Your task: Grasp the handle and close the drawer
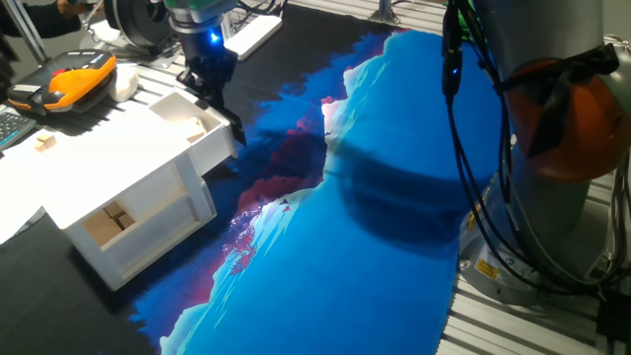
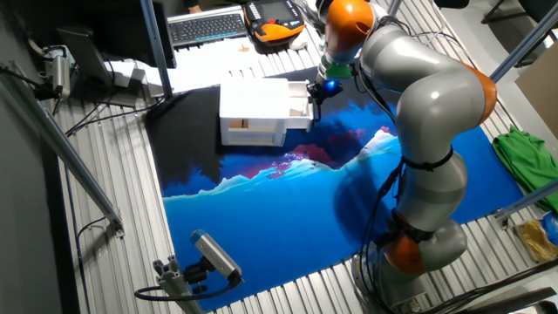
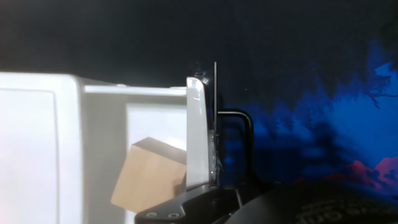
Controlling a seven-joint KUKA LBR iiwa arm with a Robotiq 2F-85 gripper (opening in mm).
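Note:
The white drawer [image 1: 187, 120] stands partly pulled out of the top of the white cabinet [image 1: 128, 197], also in the other fixed view [image 2: 296, 98]. In the hand view its front panel [image 3: 198, 130] shows edge-on, with a wooden block [image 3: 152, 177] inside. The slim black handle [image 3: 244, 134] sticks out from that panel. My gripper [image 1: 229, 116] [image 2: 316, 103] [image 3: 245, 186] reaches down at the drawer front, and its jaws stand on either side of the handle and appear closed on it. The gripper hides part of the handle in both fixed views.
A blue and black patterned cloth [image 1: 394, 227] covers the table. The cabinet's lower compartment holds wooden blocks [image 1: 113, 222]. An orange and black pendant [image 1: 79, 79] and a keyboard [image 2: 205, 26] lie behind the cabinet. A camera on a stand [image 2: 214, 257] is at the near edge.

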